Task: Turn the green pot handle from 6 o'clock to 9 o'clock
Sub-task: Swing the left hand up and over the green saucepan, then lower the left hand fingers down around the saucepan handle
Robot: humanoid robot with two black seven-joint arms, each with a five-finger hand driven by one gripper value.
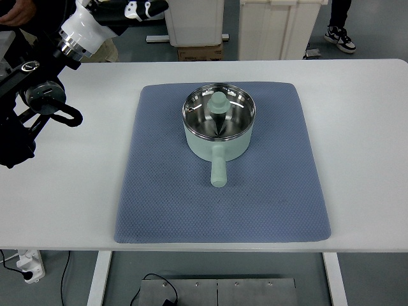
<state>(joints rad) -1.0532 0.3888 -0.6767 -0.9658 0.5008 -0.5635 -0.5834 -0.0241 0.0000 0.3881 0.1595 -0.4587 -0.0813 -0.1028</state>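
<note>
Pot: your green pot (218, 127) sits mid-mat (159, 191) on the desk (357, 115), handle (218, 169) at 6 o'clock.
Left hand: arm (38, 95) at 9–10 o'clock, well apart from pot; you can't tell the fingers.

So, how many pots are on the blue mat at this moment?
1. The green pot stands on the far half of the blue mat, near its middle, with its handle pointing toward the robot. Nothing in view could hide another pot.

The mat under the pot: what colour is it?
Blue-grey, with a fine dotted texture; the mat shows best in the top view.
</note>
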